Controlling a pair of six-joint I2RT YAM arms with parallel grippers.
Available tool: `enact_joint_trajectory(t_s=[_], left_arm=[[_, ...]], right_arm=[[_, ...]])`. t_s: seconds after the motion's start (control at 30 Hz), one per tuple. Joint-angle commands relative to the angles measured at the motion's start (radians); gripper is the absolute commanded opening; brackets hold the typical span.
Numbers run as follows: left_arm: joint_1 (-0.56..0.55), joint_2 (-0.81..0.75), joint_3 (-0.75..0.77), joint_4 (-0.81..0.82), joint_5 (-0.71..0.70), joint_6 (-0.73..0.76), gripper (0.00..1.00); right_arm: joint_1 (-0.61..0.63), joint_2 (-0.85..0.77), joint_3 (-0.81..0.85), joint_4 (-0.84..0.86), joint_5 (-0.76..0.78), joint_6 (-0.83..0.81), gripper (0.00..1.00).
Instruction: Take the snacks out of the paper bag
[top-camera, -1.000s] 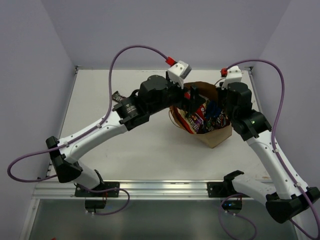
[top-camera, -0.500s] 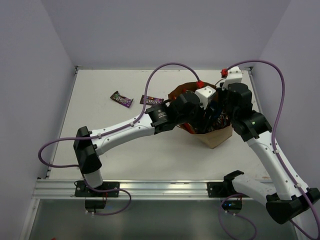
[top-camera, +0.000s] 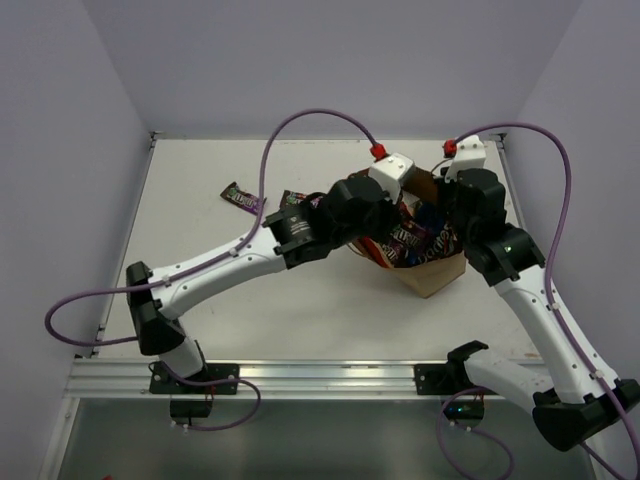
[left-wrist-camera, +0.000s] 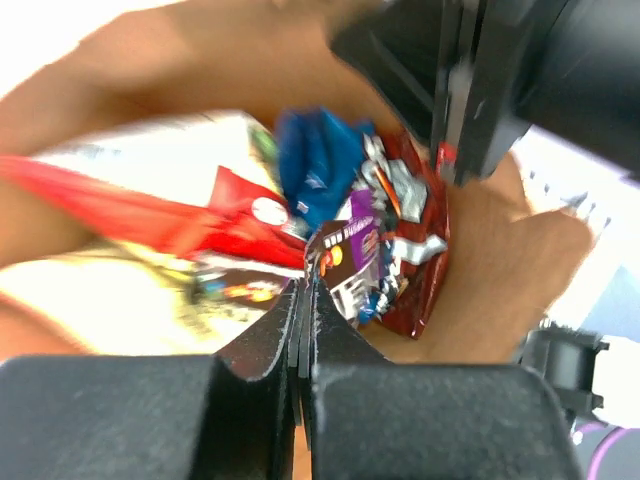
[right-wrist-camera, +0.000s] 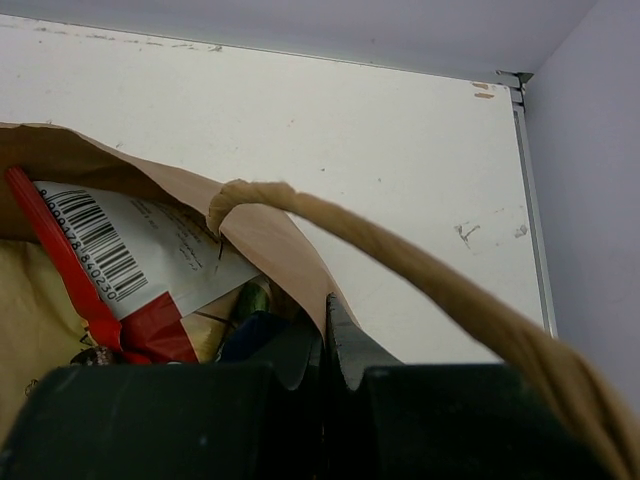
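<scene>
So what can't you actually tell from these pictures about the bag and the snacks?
How many snacks are in the paper bag: in the top view the left arm covers its mouth, and the left wrist view is blurred.
Whether the left gripper, fingers together, pinches the purple candy bar: blur in the left wrist view.
The bag's bottom: in the right wrist view its own paper wall hides it.

White link shells and black joint housings make up the left arm and right arm. Looping purple cables end in red plugs. The left gripper is matte black; a green dot, perhaps an indicator light, marks the right arm
</scene>
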Motion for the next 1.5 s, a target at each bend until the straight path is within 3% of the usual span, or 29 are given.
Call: enact_joint_trajectory(t_s=[0.0, 0.17, 0.4, 0.57, 0.8, 1.0, 1.1, 1.13, 1.23, 1.37, 1.47], left_arm=[[0.036, -0.200, 0.052, 0.018, -0.130, 0.031, 0.00], [0.166, -0.353, 0.009, -0.037, -0.211, 0.017, 0.00], [0.402, -0.525, -0.186, -0.101, -0.356, 0.008, 0.00], [0.560, -0.497, -0.370, -0.005, -0.199, 0.011, 0.00], [0.578, -0.358, -0.574, 0.257, 0.121, -0.053, 0.00], [0.646, -0.418, -0.945, 0.448, 0.103, -0.166, 0.00], [0.709, -0.423, -1.053, 0.445, 0.095, -0.177, 0.34], [0.719, -0.423, -1.063, 0.418, 0.094, -0.174, 0.60], [0.729, -0.461, -1.013, 0.350, 0.108, -0.144, 0.90], [0.716, -0.522, -0.848, 0.260, 0.175, -0.119, 0.95], [0.624, -0.507, -0.638, 0.160, 0.181, -0.099, 0.96]], right_arm=[[0.000, -0.028, -0.007, 0.040, 0.036, -0.008, 0.00], [0.000, -0.033, -0.008, 0.037, 0.039, -0.008, 0.00], [0.000, -0.034, 0.001, 0.022, 0.037, -0.003, 0.00], [0.000, -0.027, -0.008, 0.026, 0.026, 0.003, 0.00], [0.000, -0.010, -0.019, 0.035, 0.008, 0.008, 0.00], [0.000, -0.007, -0.031, 0.045, -0.009, 0.004, 0.00], [0.000, -0.004, -0.030, 0.048, -0.012, 0.004, 0.00], [0.000, 0.002, -0.028, 0.046, -0.012, 0.006, 0.00], [0.000, 0.006, -0.022, 0.040, -0.013, 0.008, 0.00], [0.000, -0.004, -0.019, 0.037, -0.001, -0.002, 0.00], [0.002, -0.022, -0.017, 0.049, 0.000, -0.008, 0.00]])
